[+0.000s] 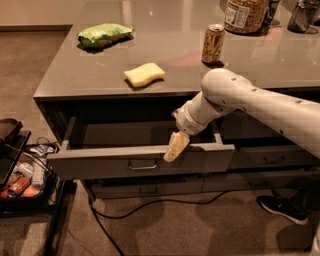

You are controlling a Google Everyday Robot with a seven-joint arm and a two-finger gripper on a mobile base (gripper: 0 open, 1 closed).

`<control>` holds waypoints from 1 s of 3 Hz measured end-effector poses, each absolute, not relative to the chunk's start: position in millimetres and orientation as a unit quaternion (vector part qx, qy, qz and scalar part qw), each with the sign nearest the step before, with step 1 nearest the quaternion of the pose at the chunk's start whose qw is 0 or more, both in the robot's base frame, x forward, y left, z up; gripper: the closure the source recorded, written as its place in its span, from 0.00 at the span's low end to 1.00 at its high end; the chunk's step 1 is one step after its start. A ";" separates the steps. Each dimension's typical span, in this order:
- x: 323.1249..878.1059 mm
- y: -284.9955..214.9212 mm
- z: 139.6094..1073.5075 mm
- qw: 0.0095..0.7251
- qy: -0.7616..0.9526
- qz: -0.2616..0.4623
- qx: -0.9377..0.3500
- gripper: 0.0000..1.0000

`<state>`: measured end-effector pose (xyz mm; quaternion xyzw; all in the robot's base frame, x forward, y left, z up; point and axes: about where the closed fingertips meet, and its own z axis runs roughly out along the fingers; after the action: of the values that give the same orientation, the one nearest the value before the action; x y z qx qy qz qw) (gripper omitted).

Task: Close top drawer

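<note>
The top drawer (pixel 100 161) is pulled well out from under the grey counter; its long flat front carries a small silver bar pull (pixel 143 165) at the centre. Its inside looks dark and empty. My gripper (pixel 175 147) hangs from the white arm (pixel 250 102) and rests against the top edge of the drawer front, just right of the pull. Its pale fingers are spread apart and hold nothing.
On the counter (pixel 65 80) lie a green bag (pixel 104 35), a yellow sponge (pixel 144 74), a drink can (pixel 213 43) and a jar (pixel 245 15). Lower drawers (pixel 145 190) sit below. A cart of items (pixel 20 175) stands at left. A cable (pixel 150 202) and a shoe (pixel 280 207) lie on the floor.
</note>
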<state>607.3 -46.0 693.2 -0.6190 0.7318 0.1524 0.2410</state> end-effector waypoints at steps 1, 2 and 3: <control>621.9 -55.4 680.1 0.255 0.736 0.162 -0.605 0.00; 622.3 -55.1 679.0 0.255 0.736 0.163 -0.605 0.00; 622.7 -51.3 678.5 0.254 0.734 0.164 -0.609 0.00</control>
<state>622.7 -51.3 678.5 -0.6086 0.7337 0.1636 0.2540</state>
